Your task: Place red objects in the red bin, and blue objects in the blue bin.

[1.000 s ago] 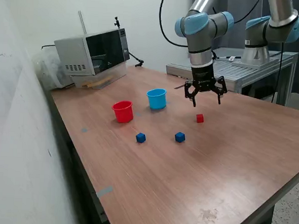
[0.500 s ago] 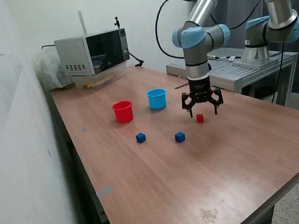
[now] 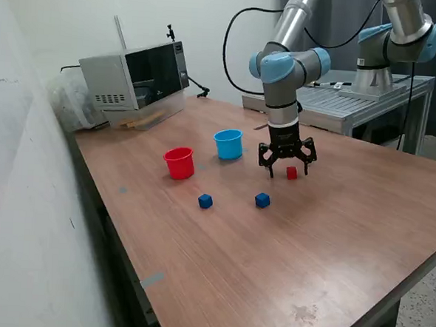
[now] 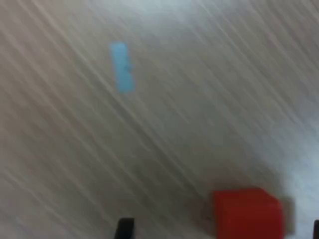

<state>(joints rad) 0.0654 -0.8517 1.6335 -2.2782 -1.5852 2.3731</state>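
One tiny red cube [image 3: 291, 172] lies on the table; it shows large and blurred in the wrist view [image 4: 247, 211]. My gripper [image 3: 286, 168] is open and low over the table, its fingers [image 3: 270, 170] straddling the cube. Two tiny dark blue cubes [image 3: 205, 200] [image 3: 262, 200] lie nearer the front. The red cup [image 3: 179, 163] and the light blue cup [image 3: 228, 144] stand upright on the exterior view's left of the gripper.
A microwave [image 3: 135, 73] stands at the back left of the wooden table [image 3: 287, 249]. A second robot arm [image 3: 399, 41] and a metal bench [image 3: 355, 105] are behind. A small blue tape mark [image 4: 121, 66] is on the table.
My gripper has come down and moved slightly toward the exterior view's left, from above the table to around the red cube. The cubes and cups have not moved.
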